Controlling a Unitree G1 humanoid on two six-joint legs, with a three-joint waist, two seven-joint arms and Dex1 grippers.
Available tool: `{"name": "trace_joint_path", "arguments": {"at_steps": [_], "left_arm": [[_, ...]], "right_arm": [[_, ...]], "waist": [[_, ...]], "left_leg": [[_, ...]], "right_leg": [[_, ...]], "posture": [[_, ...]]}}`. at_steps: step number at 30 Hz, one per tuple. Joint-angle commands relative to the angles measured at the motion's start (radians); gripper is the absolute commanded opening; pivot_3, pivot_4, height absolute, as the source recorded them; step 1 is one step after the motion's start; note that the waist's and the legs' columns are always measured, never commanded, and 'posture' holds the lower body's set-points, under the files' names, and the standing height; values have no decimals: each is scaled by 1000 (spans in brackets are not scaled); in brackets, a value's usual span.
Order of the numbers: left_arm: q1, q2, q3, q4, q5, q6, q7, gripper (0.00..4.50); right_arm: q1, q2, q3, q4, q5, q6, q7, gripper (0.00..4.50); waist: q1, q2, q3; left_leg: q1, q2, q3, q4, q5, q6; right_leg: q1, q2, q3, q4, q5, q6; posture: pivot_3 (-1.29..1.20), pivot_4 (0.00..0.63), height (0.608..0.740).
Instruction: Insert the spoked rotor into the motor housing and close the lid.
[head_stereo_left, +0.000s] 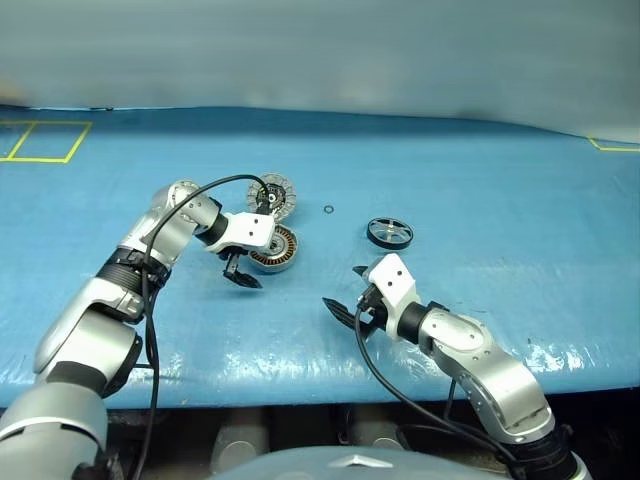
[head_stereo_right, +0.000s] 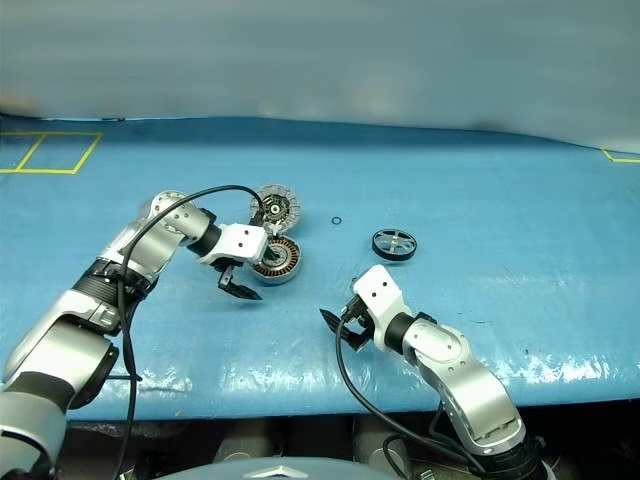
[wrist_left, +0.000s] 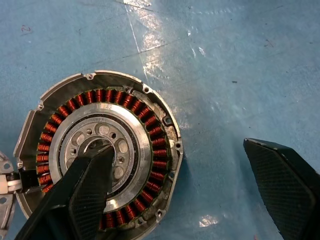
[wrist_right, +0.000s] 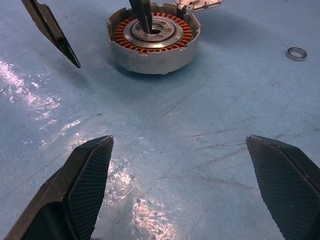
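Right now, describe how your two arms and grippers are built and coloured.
Both arms have silver-grey metal shells with black joint bands and white wrist blocks. A loose black cable loops along each. The left gripper and right gripper each carry two black, tapered fingers with a fine cross-hatched grip texture.

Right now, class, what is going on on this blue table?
A two-armed robot is putting a small motor together. Its left gripper hangs open at the motor housing, one finger over the centre, one outside the rim. The right gripper waits open, holding nothing. The spoked rotor lies apart; the lid sits just behind the housing. Nothing is inserted yet.
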Motion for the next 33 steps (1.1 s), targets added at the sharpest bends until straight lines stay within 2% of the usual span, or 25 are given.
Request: {"name": "trace_joint_path", "arguments": {"at_steps": [1, 13, 16, 21, 22, 27, 33], "left_arm": [[-36, -8, 0, 18, 22, -13, 5, 4500], [-58, -41, -6, 89, 58, -28, 8, 4500], [-59, -44, -13, 86, 67, -24, 1, 3917], [-65, -51, -25, 98, 104, -24, 15, 2247], [-66, -51, -28, 99, 110, -28, 14, 2045], [-49, -48, -26, 50, 108, -19, 1, 2017], [3, -40, -23, -93, 91, 56, -19, 2016]], "right_arm": [[-3, 3, -9, -41, 0, -24, -2, 4474], [-2, 1, -4, -43, -1, -18, 0, 4474], [-3, 2, -5, -43, -2, -18, -2, 4500], [-3, 7, -5, -41, -1, -18, -5, 4500], [-4, 8, -4, -40, -1, -18, -5, 4500], [-6, 13, -2, -37, -1, -17, -5, 4500], [-13, 15, 2, -30, 2, -13, 2, 4500]], "waist": [[0, 0, 0], [-1, 0, 0], [-1, 0, 0], [-2, 1, -1], [-2, 1, -1], [0, 1, -1], [0, 1, -1]], "left_leg": [[0, 0, 0, 0, 0, 0], [0, 0, -1, 1, 0, 0], [1, 0, -1, 1, 0, 0], [1, 0, -1, 1, 0, 0], [1, 0, -1, 1, 0, 0], [2, 0, -2, 1, 1, -1], [1, 0, -2, 1, 1, -1]], "right_leg": [[0, 0, 0, 0, 0, 0], [1, 0, -1, 1, 0, 0], [1, 0, -1, 1, 0, 0], [1, 0, -1, 1, 0, 0], [1, 0, -1, 1, 0, 0], [3, 0, -1, 2, 0, 0], [2, 0, -1, 2, 0, 0]], "posture": [[0, 150, 740], [0, 150, 740], [0, 150, 740], [0, 150, 740], [0, 150, 740], [0, 150, 740], [0, 150, 740]]}}
